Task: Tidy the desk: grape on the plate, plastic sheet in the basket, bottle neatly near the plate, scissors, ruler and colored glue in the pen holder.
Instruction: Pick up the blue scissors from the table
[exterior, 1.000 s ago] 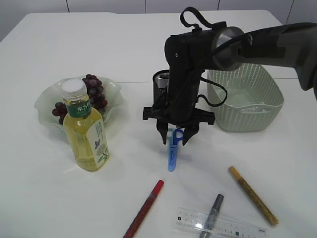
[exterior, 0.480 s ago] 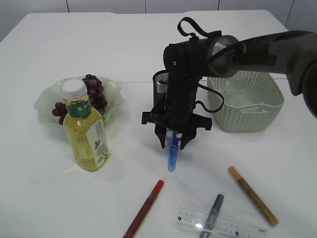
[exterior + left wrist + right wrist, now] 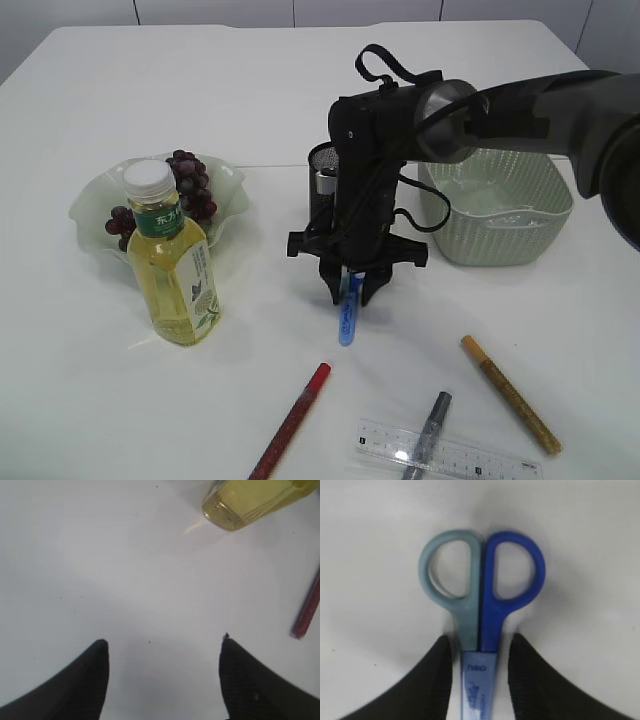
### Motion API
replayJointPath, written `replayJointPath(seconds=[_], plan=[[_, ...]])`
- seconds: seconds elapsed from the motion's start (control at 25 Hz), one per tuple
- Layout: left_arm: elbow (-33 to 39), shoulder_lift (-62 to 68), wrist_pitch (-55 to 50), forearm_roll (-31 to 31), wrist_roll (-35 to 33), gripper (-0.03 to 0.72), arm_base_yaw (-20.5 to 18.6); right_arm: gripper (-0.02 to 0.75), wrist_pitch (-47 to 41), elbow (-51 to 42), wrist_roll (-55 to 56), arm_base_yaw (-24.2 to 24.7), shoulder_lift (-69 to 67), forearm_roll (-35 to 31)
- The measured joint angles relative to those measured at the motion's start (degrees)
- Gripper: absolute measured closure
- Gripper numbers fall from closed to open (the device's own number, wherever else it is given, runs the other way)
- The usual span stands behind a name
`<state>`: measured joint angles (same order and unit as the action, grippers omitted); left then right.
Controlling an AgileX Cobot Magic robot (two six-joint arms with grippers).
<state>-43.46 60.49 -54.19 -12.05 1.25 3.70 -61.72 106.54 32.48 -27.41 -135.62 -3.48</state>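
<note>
The right gripper (image 3: 479,667) has its two black fingers on either side of the scissors (image 3: 481,595), just below the handle loops, with slim gaps visible, so whether it grips them I cannot tell. The scissors lie closed on the white table (image 3: 120,400), one loop pale grey-blue, the other deep blue, blades in a blue sheath. The left gripper (image 3: 162,672) hangs spread wide near the bottle (image 3: 250,500).

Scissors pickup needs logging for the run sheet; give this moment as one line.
right gripper: straddling scissors, grip unconfirmed | left gripper: open above table | pen holder: behind
</note>
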Motion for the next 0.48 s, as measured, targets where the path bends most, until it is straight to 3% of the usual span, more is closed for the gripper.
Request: replayJointPath(seconds=[0.16, 0.48], plan=[[0.0, 0.0, 0.0, 0.0, 0.0, 0.182, 0.0, 0.568, -0.1, 0.0, -0.7, 0.0, 0.0, 0.1], [0.0, 0.0, 0.0, 0.1, 0.0, 0.182, 0.0, 0.594, -0.5, 0.1, -7.1, 0.0, 0.0, -1.2]])
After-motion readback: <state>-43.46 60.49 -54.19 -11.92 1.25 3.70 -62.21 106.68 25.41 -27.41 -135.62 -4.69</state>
